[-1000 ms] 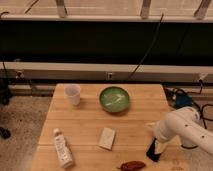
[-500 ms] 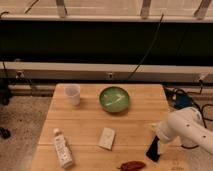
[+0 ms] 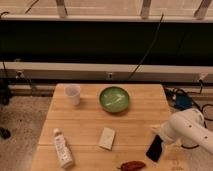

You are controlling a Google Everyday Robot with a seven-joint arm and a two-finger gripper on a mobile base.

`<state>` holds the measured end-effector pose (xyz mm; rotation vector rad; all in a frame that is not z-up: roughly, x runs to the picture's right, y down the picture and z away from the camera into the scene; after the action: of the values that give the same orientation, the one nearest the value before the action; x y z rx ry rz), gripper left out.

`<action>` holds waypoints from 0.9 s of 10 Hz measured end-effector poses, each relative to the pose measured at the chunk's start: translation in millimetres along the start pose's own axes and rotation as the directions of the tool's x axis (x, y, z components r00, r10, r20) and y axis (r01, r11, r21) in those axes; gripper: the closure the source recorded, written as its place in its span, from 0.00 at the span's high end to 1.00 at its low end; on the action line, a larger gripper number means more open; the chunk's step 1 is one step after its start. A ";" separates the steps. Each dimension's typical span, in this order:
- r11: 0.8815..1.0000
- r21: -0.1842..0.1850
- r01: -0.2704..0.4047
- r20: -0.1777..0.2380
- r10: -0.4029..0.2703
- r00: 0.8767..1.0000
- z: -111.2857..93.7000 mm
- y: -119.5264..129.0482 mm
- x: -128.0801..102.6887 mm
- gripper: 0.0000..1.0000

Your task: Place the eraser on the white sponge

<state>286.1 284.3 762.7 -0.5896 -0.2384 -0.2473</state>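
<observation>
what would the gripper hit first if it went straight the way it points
Probably the eraser, the black block just below-left of the gripper, low over the table; depth is unclear, so they may already touch.

The table (image 3: 135,125) is made of pale wood boards, finished matt, with the seams faintly seen. The bowl (image 3: 114,98) is green and glossy, with highlights caught inside. The cup (image 3: 73,94) appears to be thin white plastic, dull in finish. The bottle (image 3: 62,148) is smooth white plastic with a printed label. The sponge (image 3: 106,138) is off-white and matt. The eraser (image 3: 154,149) is black and smooth. The pepper (image 3: 132,165) is reddish-brown with a slight shine. The gripper (image 3: 159,139), low over the table's front right corner beside the eraser, is carried on an arm (image 3: 187,127) cased in smooth white plastic.
</observation>
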 end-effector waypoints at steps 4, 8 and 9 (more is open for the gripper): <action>0.996 -0.032 0.083 0.000 -0.083 0.997 9.0 11.1 -2.7 0.80; 0.981 -0.095 0.168 -0.011 -0.170 0.985 24.0 16.5 -6.5 0.76; 0.978 -0.106 0.179 -0.013 -0.181 0.983 25.6 17.2 -7.7 0.67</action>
<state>280.1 314.0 772.1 -0.6690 -0.2590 -0.4431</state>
